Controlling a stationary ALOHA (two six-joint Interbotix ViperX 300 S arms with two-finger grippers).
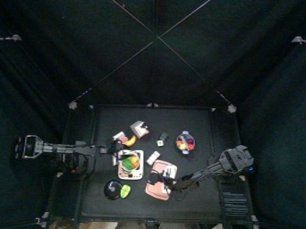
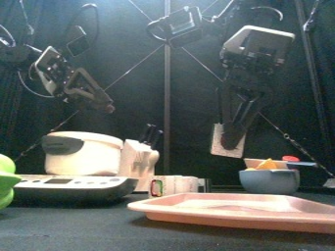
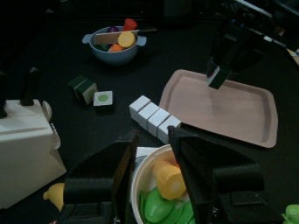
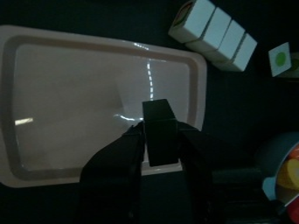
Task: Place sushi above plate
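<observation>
Top view: the right claw [image 1: 180, 183] hangs over the pink tray [image 1: 153, 190], which we take as the plate. The left claw [image 1: 117, 162] sits over a white dish of veg [image 1: 129, 164] on the left half of the worktop [image 1: 206, 125]. The small items are too tiny here, so we don't mark the sushi in this view.

Front view: the right claw [image 2: 233, 129] hangs clear above the tray [image 2: 249, 207], jaws close together. A blue bowl [image 2: 268, 180] stands behind the tray.

Left wrist view: the left claw [image 3: 158, 162] is spread wide, holds nothing, and hovers over the veg dish [image 3: 158, 188]. The other sushi [image 3: 103, 99], a dark piece with a white face and green centre, lies on the worktop. It is near a row of white blocks [image 3: 153, 117] and apart from the tray [image 3: 233, 109].

Right wrist view: the right claw [image 4: 156, 133] is pinched narrow, holding a dark green sushi piece, over the tray middle [image 4: 70, 96]. The other sushi [image 4: 281, 59] lies off the tray's corner, just beside the blocks [image 4: 216, 28].

Risks as we judge them: if the jaws aren't opened before the descent, the claw would shove the sushi instead of gripping it. The blocks sit close by, so a wide approach could clip them. The piece is small and could tip or slip out.
</observation>
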